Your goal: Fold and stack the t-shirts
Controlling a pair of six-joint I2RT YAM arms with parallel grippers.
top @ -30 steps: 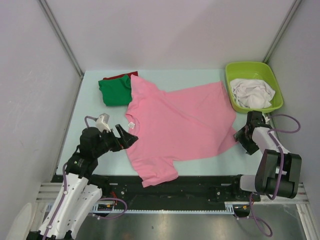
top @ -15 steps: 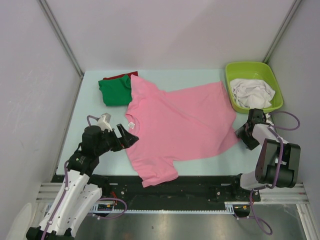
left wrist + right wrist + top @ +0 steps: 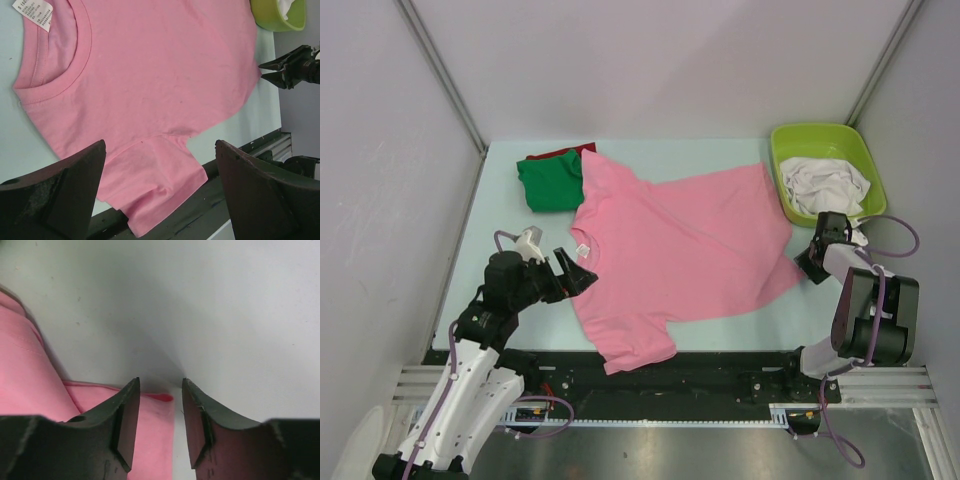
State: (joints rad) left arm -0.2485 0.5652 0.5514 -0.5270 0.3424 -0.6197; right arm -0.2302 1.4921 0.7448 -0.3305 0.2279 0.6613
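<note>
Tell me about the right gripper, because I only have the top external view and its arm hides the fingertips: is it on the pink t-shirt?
Observer: The right wrist view shows a corner of the pink t-shirt between the fingers of the right gripper, jaws apart, not clamped.
Operator: And the other side?
Observer: The left gripper hangs wide open near the collar, holding nothing.
Operator: Neck label?
Observer: The label carries printed text, beside the collar.
</note>
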